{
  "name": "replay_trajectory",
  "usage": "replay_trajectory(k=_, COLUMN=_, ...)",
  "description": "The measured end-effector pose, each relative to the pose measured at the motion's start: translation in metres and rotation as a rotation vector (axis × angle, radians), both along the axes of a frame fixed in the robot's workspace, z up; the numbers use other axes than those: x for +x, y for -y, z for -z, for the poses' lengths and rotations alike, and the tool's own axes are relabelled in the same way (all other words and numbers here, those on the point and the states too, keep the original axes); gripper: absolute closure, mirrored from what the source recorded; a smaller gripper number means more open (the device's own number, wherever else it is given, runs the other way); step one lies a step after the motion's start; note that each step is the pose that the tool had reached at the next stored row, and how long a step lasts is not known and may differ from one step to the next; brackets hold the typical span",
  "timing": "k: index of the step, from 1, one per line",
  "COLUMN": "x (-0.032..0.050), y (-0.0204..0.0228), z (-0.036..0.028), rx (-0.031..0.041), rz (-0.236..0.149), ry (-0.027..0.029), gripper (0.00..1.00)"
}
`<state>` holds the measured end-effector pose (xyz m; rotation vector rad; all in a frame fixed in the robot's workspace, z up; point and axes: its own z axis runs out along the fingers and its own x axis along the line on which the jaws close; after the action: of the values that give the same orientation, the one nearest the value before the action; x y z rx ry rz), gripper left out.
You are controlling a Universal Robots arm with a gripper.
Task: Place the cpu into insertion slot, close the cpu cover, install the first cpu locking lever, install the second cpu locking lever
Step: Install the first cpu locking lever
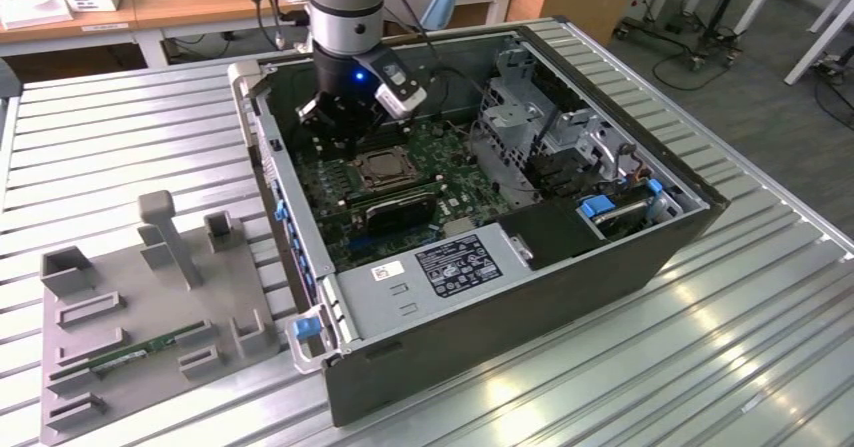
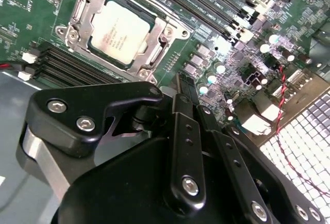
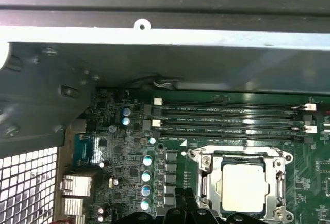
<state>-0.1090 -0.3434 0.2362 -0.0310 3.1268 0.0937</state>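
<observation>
The cpu (image 2: pixel 118 30) (image 3: pixel 242 185) lies flat in the insertion slot (image 1: pixel 380 170) on the green board inside the open computer case. The cpu cover (image 2: pixel 77 15) (image 3: pixel 206 180) is down around it, its window showing the chip's silver-tan face. Thin metal levers run along the frame's sides. In the exterior view my gripper (image 1: pixel 350 139) hangs just above the board, beside the socket toward the case's far wall. Its black fingers (image 2: pixel 180 92) (image 3: pixel 181 203) are shut together with nothing between them, a short way off the socket's edge.
Memory slots (image 3: pixel 227 115) run next to the socket, with the case wall (image 3: pixel 165 53) close behind. A grey drive cage (image 1: pixel 534 127) and a power supply (image 1: pixel 441 267) fill the case's other side. A grey fixture tray (image 1: pixel 147 307) lies on the ribbed table at the exterior view's left.
</observation>
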Motion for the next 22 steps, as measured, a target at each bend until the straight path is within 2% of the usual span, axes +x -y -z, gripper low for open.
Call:
replay_trajectory(k=1, x=-0.0021, y=0.0000, z=0.0000, rx=0.0000, rz=0.000, ry=0.0000, gripper=0.89)
replay_trajectory(k=9, x=-0.0038, y=-0.0022, z=-0.0001, rx=0.0000, rz=0.000, ry=0.0009, gripper=0.89)
replay_trajectory(k=15, x=-0.0056, y=-0.0059, z=-0.0015, rx=-0.0001, rz=0.000, ry=0.0057, gripper=0.89)
replay_trajectory(k=22, x=-0.0062, y=-0.0063, z=-0.0105, rx=0.0000, rz=0.000, ry=0.0084, gripper=0.89)
